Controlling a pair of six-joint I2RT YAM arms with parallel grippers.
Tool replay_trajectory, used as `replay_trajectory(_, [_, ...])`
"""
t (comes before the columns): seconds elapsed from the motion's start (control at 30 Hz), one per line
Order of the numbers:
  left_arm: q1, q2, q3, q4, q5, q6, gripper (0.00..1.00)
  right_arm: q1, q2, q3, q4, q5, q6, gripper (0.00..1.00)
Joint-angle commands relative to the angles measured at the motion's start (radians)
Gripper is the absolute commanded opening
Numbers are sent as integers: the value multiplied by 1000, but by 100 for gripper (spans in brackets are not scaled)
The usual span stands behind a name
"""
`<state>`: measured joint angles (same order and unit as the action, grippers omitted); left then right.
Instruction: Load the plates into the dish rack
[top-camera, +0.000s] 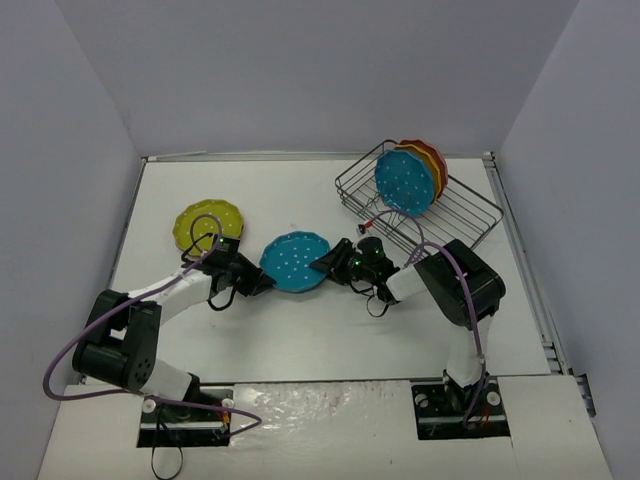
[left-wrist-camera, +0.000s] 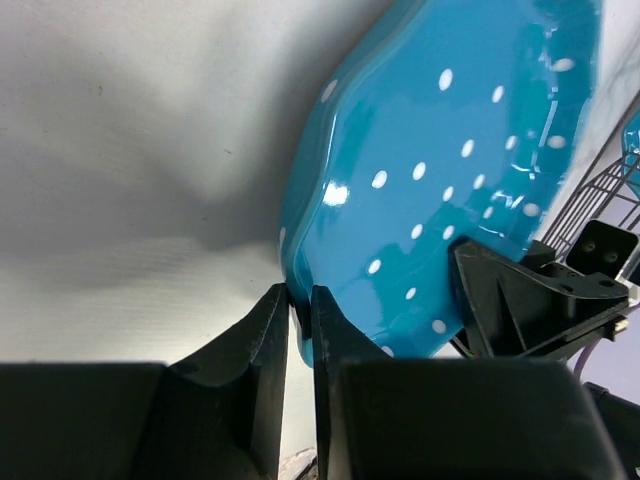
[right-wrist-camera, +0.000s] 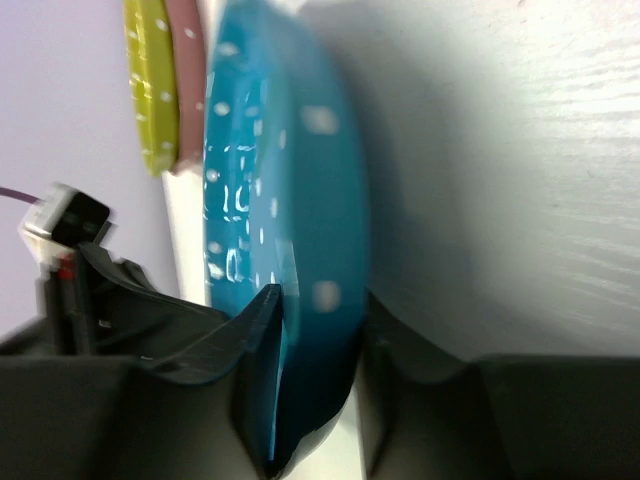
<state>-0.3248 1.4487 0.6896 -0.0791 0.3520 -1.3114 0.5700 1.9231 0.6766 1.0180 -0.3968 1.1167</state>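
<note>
A teal blue dotted plate (top-camera: 295, 262) lies mid-table between both grippers. My left gripper (top-camera: 268, 284) is shut on its left rim, and the left wrist view (left-wrist-camera: 300, 312) shows the fingers pinching the edge of the plate (left-wrist-camera: 450, 170). My right gripper (top-camera: 328, 262) is shut on the right rim (right-wrist-camera: 318, 340), one finger on each side of the plate (right-wrist-camera: 290, 160). A lime green plate (top-camera: 207, 225) lies at the left on a pink plate (right-wrist-camera: 185, 80). The black wire dish rack (top-camera: 470, 215) at the back right holds another teal plate (top-camera: 407, 183), an orange one (top-camera: 432, 165) and a reddish one (top-camera: 424, 146), all upright.
Grey walls enclose the white table (top-camera: 300, 340) on three sides. The right gripper's body (left-wrist-camera: 530, 300) and part of the rack wires (left-wrist-camera: 605, 195) show in the left wrist view. The left gripper's body (right-wrist-camera: 80, 270) shows in the right wrist view.
</note>
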Motion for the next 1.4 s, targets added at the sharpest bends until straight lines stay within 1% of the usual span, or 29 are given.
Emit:
replay_trajectory(0.0, [-9,-62,52,93,74,10,0,7,-52,18,112,34,-19,16])
replay_trajectory(0.03, [-11,-67,53,75,63,23,0,7,-70,19,109,39,-26,12])
replay_trajectory(0.1, [-14,-78,58,28,49,47,0,7,-110,22,90,55,-62,6])
replay_trajectory(0.13, [-14,-85,59,16,44,62,2,7,-143,30,60,62,-84,2])
replay_trajectory(0.17, [-14,-92,58,5,39,72,6,7,-174,43,23,67,-111,0])
replay_trajectory(0.23, [-14,-105,56,-16,30,86,18,7,-229,73,-52,78,-174,0])
replay_trajectory(0.4, [-14,-135,83,-89,4,132,60,7,-358,171,-276,126,-360,0])
replay_trajectory(0.43, [-14,-147,117,-134,-20,161,72,6,-389,201,-364,144,-432,0])
replay_trajectory(0.47, [-14,-156,144,-169,-38,183,80,5,-410,244,-429,155,-486,0])
replay_trajectory(0.53, [-13,-181,192,-226,-69,222,86,3,-453,326,-577,171,-584,0])
replay_trajectory(0.57, [-13,-186,216,-253,-88,244,88,2,-461,359,-603,174,-633,0])
replay_trajectory(0.67, [-13,-221,311,-396,-201,377,97,-15,-528,474,-766,199,-823,0])
replay_trajectory(0.7, [-13,-229,331,-405,-236,386,97,-16,-545,500,-789,200,-871,0])
replay_trajectory(0.77, [-10,-248,370,-475,-335,456,97,-46,-591,543,-815,199,-1011,0])
replay_trajectory(0.83, [-6,-262,389,-534,-416,530,97,-89,-616,571,-825,174,-1096,0])
replay_trajectory(0.87, [-5,-270,394,-549,-445,554,97,-122,-619,586,-828,150,-1116,0])
replay_trajectory(0.9, [-3,-280,397,-566,-482,586,97,-204,-617,610,-836,99,-1155,0])
replay_trajectory(0.97, [1,-298,395,-590,-557,641,97,-292,-606,656,-853,5,-1239,0])
replay_trajectory(1.0, [2,-299,393,-591,-560,646,97,-296,-598,674,-859,2,-1246,0])
replay_trajectory(1.07, [10,-320,377,-611,-606,723,97,-366,-566,718,-872,-35,-1356,0])
replay_trajectory(1.23, [34,-364,325,-608,-624,787,97,-494,-438,803,-870,-65,-1491,0])
replay_trajectory(1.37, [43,-392,286,-602,-622,800,97,-530,-344,891,-869,-68,-1546,0])
